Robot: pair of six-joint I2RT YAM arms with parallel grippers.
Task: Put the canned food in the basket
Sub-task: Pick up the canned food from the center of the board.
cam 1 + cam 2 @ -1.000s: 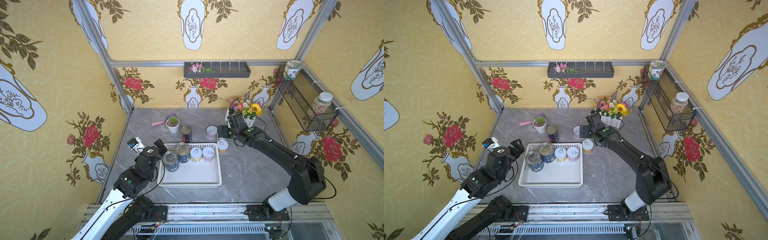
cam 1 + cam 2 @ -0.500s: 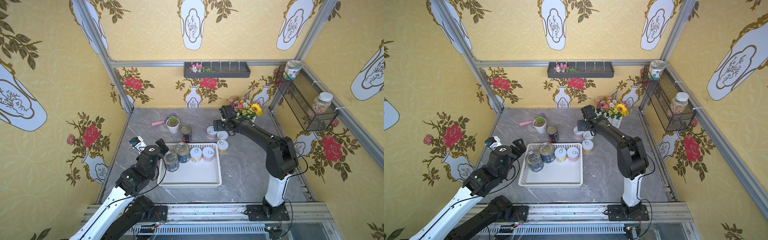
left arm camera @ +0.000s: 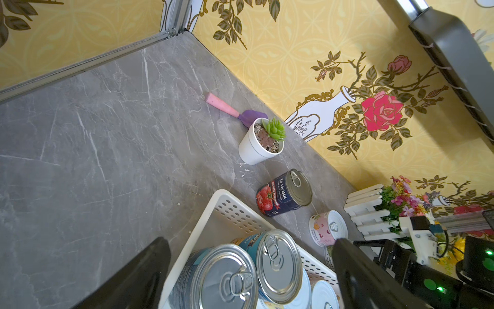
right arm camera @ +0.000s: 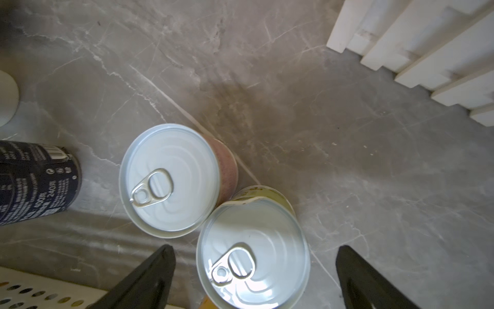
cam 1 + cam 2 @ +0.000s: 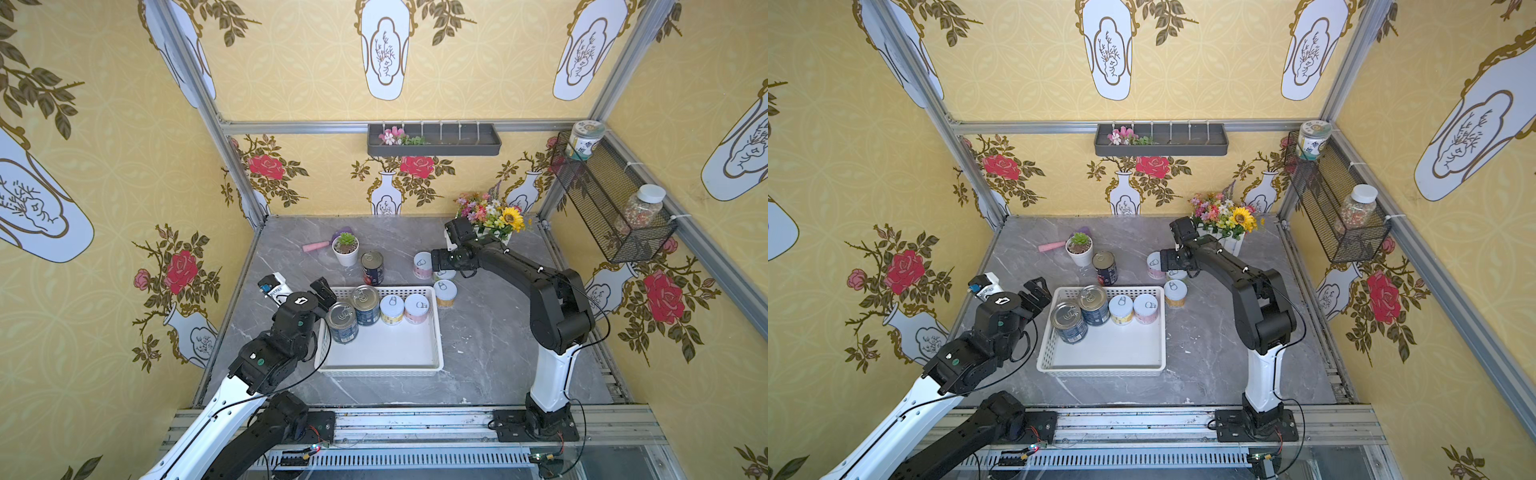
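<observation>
Fingers spread wide and holding nothing, the right end effector [image 4: 255, 250] hangs directly above a yellow can [image 4: 252, 256] on the desk [image 4: 347, 160], just past the far right corner of the basket [image 5: 380, 368]. The can stands upright with its pull tab up and its axis vertical. A straight drop would likely put one finger down each side of its round wall.

A pink can [image 4: 171, 180] stands hard against it on one side, and whether the two touch cannot be told. One finger tip shows close to that can's rim, which looks like the tight spot in the descent. A second yellow can [image 5: 445, 293] sits just outside the basket's right wall, and a tomato can [image 5: 372, 268] stands upright behind the far wall.

Four cans [image 5: 365, 305] already line the inside of that wall. The left end effector [image 3: 251, 242], also open and empty, hovers over the basket's far left corner. It is the farther one from the tomato can, while the right arm is nearer the three small cans.
</observation>
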